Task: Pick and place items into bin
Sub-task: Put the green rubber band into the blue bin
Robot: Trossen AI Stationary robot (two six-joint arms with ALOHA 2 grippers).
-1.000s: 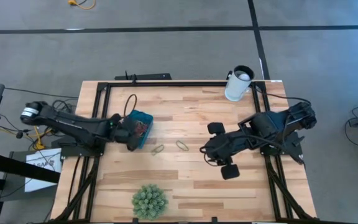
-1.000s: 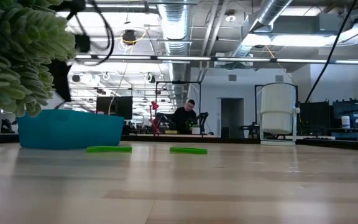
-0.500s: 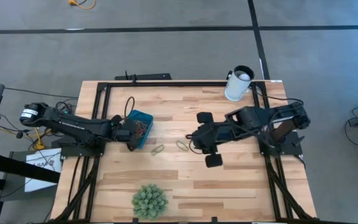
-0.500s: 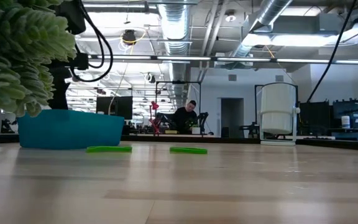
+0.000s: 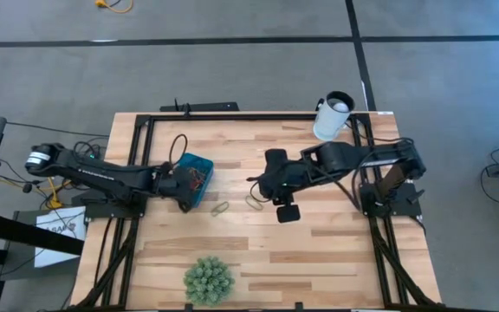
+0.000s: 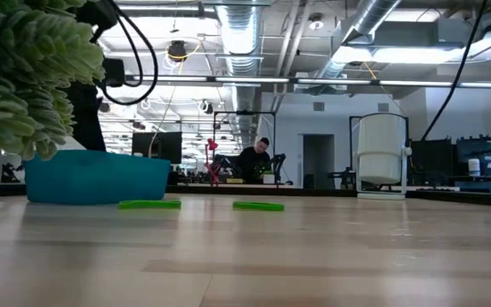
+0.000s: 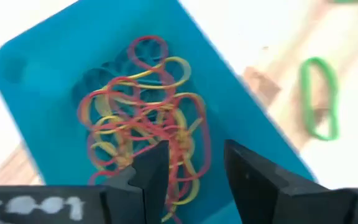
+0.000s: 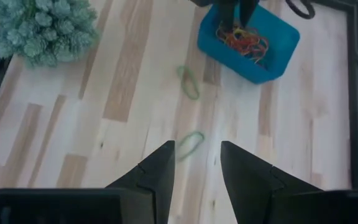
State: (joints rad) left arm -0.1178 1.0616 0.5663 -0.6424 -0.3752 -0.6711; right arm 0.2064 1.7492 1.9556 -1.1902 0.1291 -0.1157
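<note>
My left gripper (image 7: 194, 168) hovers over the bin (image 7: 48, 68), fingers parted, empty. My right gripper (image 8: 194, 163) – spread – hangs above a green band (image 8: 190, 144); high up.

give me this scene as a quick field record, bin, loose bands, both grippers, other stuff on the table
bin: teal tray, table's left half, holding a tangle of red and yellow bands
loose bands: two green loops on the wood, one near the bin, one farther right
left gripper: open, over the bin
right gripper: open, empty, above the farther green loop
other: white cup at far right corner, green spiky ball at near edge
</note>
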